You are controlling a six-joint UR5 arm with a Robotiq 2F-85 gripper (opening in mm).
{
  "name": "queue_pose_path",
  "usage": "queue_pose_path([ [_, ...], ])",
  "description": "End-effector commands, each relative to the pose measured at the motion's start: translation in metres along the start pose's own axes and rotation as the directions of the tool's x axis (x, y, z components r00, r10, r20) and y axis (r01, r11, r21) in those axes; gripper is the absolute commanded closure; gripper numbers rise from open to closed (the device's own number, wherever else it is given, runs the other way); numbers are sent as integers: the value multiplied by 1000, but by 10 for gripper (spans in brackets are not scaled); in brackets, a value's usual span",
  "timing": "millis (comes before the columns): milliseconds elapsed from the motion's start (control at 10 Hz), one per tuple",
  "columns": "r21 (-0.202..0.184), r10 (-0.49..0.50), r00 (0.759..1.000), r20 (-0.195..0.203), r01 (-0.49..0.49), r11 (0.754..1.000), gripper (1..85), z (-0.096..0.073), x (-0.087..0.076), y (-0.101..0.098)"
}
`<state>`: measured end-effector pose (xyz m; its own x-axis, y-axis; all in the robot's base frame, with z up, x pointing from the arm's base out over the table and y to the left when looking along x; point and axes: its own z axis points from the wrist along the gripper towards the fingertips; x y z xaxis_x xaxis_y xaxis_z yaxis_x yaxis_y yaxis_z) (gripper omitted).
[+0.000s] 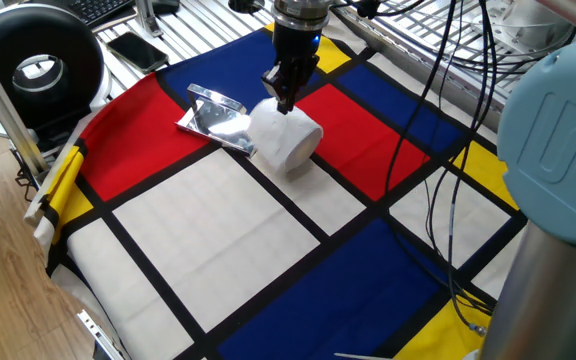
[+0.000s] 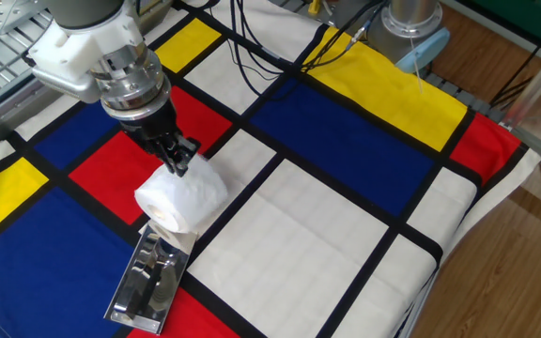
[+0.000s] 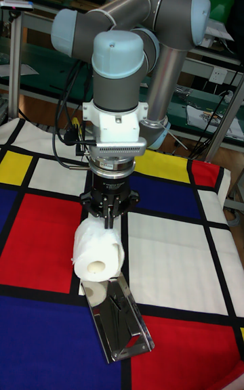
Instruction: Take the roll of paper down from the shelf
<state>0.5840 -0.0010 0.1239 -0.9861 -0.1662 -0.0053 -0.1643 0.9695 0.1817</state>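
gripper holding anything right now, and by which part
No: the gripper is letting go of the roll of paper, its fingers still at the upper wall at one end. The roll lies on the cloth beside the shelf.

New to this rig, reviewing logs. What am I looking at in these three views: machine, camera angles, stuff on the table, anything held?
It is a single grey robot arm with a two-finger gripper pointing down at a table covered by a cloth of red, blue, yellow and white blocks. Two cameras look down at the table from opposite sides; the tall picture faces the arm head-on. On the cloth lies a small mirror-like shelf. The gripper is letting go of the upper edge of a white roll of paper, which lies on its side with its hollow core toward the tall camera, right at the shelf's end. The roll rests on the cloth. Off the cloth sit a black round device and a phone.
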Motion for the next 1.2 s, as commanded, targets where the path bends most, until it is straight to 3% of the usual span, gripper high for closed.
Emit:
queue_pose_path([
  [0, 13, -30, 999, 12, 30, 999, 7, -2, -3, -4],
  [400, 31, -40, 999, -5, 40, 999, 47, -2, 1, -9],
  [600, 7, -44, 999, 0, 44, 999, 100, -2, 0, -3],
  [1000, 43, -26, 999, 26, 25, 999, 240, -2, -7, -12],
  [1100, 102, -70, 997, 19, 67, 993, 250, -3, -7, -30],
])
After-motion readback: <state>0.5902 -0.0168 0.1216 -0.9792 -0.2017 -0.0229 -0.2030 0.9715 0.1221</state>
